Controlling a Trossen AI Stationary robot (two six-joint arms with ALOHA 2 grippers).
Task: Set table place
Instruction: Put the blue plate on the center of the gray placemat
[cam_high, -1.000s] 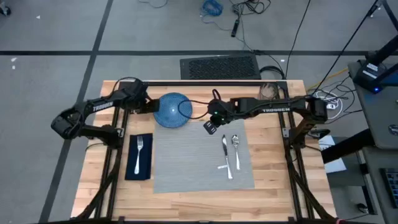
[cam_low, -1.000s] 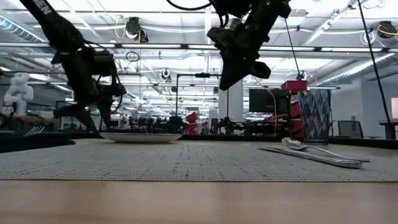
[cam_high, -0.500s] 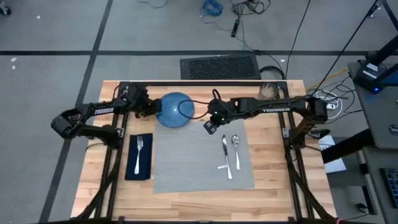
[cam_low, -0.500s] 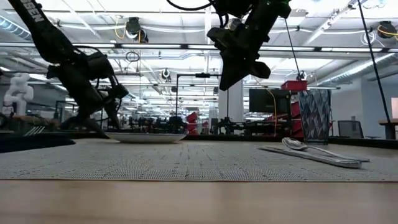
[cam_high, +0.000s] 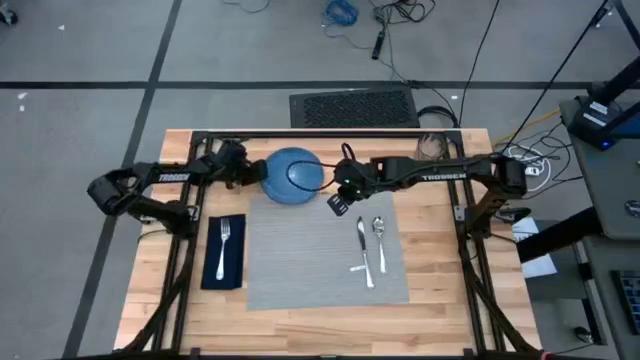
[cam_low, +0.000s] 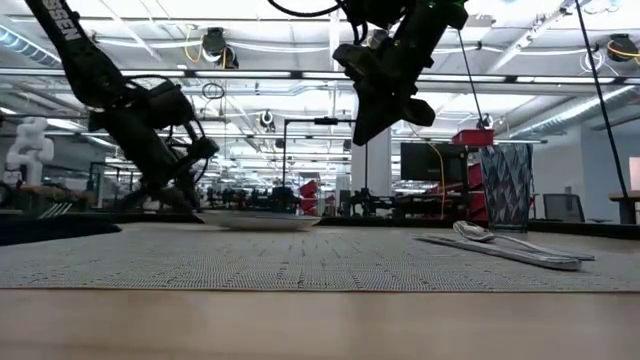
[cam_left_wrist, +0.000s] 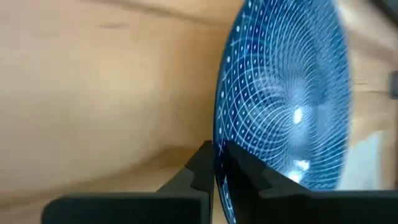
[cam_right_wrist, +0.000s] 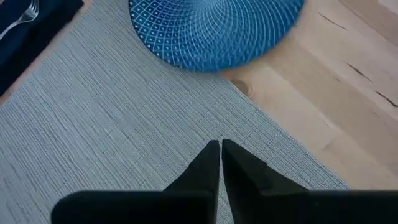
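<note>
The grey placemat (cam_high: 322, 243) lies flat in the middle of the wooden counter (cam_high: 440, 300). It is a rectangle, and in the high view it is somewhat longer from side to side than from the far edge toward the near edge; its edges run parallel to the counter's edges. It looks like woven fabric, so I judge it light, soft and not slippery, and it would fold if lifted by one corner.

The blue plate (cam_high: 293, 176) sits at the far edge of the placemat, partly on the wood. It is round, so it has no long axis, and it lies with the face up. It seems to be ceramic or glass: stiff, rather heavy, smooth and fragile. The only good place to take it is the thin rim.

The left pincer (cam_left_wrist: 214, 163) does exactly this: its two fingers are pressed on the plate's rim on the left side, one above and one under it. In my opinion a grip on one edge only can slip or tilt the plate, so sliding it low over the mat is safer than lifting it high.

The right pincer (cam_right_wrist: 220, 155) hangs in the air above the far part of the placemat, near the plate, with the fingers pressed together and holding nothing.

On the right part of the placemat lie a knife (cam_high: 363, 253) and a spoon (cam_high: 380, 239), both pointing away from the near edge. A fork (cam_high: 225, 247) rests on a dark napkin (cam_high: 226, 251) left of the placemat.
</note>
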